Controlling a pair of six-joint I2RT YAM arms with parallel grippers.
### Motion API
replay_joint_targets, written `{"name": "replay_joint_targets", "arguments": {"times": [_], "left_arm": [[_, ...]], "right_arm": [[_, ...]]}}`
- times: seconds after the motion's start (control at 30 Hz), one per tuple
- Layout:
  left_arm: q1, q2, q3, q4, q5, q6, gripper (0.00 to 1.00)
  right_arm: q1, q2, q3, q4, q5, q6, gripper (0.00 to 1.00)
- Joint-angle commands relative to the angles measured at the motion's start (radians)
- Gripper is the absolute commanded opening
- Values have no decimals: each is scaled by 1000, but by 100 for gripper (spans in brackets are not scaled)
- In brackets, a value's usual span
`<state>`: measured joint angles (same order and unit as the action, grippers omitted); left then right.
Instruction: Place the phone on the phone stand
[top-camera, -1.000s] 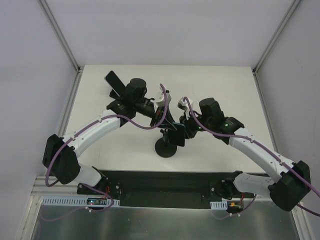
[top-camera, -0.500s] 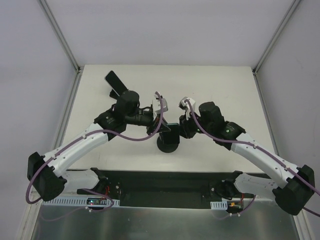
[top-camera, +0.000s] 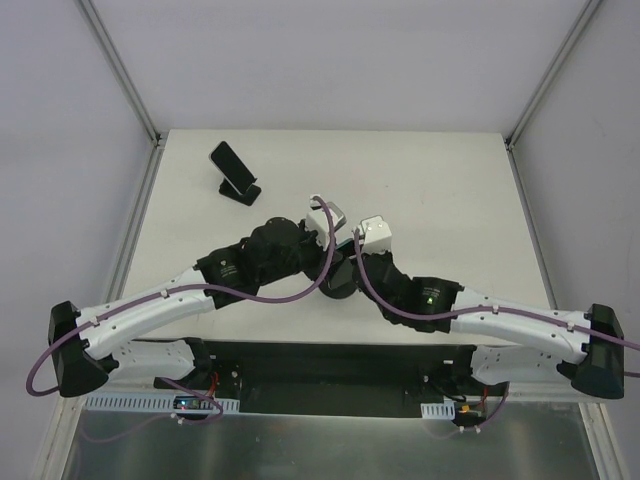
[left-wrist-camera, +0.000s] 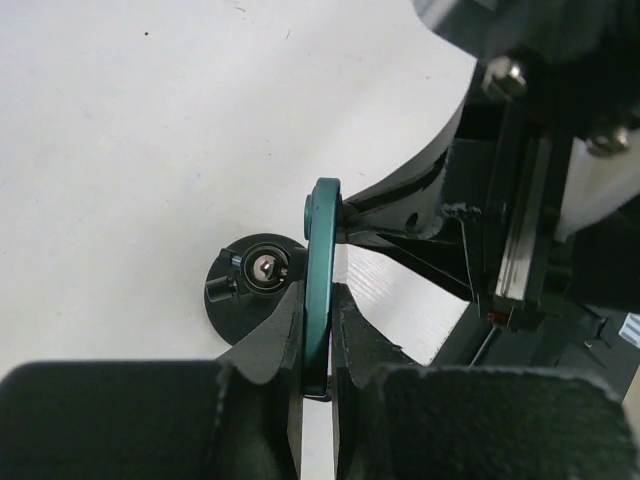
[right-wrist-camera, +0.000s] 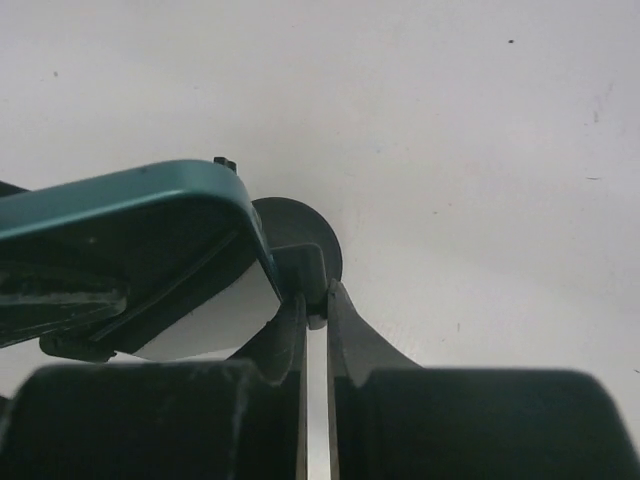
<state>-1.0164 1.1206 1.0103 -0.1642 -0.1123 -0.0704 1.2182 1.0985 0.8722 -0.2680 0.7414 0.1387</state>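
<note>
The phone (left-wrist-camera: 323, 230) is a thin slab with a teal edge and a dark face, also seen in the right wrist view (right-wrist-camera: 130, 200). My left gripper (left-wrist-camera: 318, 300) is shut on its lower edge and holds it upright, edge-on, just above the phone stand (left-wrist-camera: 250, 290). The stand's black round base (right-wrist-camera: 300, 228) sits on the white table. My right gripper (right-wrist-camera: 317, 300) is shut on the small block at the top of the stand. In the top view both grippers, left (top-camera: 330, 250) and right (top-camera: 352, 262), meet over the stand (top-camera: 337, 282), hiding its arm and clamp.
A small black wedge stand (top-camera: 243, 190) carrying a dark slab (top-camera: 229, 160) stands at the back left of the table (top-camera: 450, 190). Frame posts rise at the back corners. The black base rail (top-camera: 330, 365) runs along the near edge.
Both grippers have turned, staying over the stand. The phone has come down closer to the stand. The wedge stand is now uncovered.
</note>
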Motion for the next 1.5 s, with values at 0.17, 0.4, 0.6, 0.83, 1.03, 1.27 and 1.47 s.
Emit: {"name": "replay_joint_targets", "arguments": {"times": [0.17,0.4,0.6,0.83,1.03,1.27,1.47], "left_arm": [[27,51,-53,58,-454,38,0],[29,61,-68,68,-447,38,0],[32,13,-81,68,-466,12,0],[122,-133,-156,48,-350,-112,0],[229,-206,-199,46,-196,-158,0],[303,-268,-194,-11,-213,-129,0],[536,-375,-185,-61,-37,-5,0]], "right_arm": [[168,-18,125,70,109,107,0],[179,-235,74,52,-188,185,72],[152,-399,24,18,-151,49,79],[-64,-404,-101,127,-419,-94,80],[-252,-264,-179,350,-693,-36,79],[-336,-80,-171,587,-806,-25,78],[-454,171,-46,832,-851,25,74]]}}
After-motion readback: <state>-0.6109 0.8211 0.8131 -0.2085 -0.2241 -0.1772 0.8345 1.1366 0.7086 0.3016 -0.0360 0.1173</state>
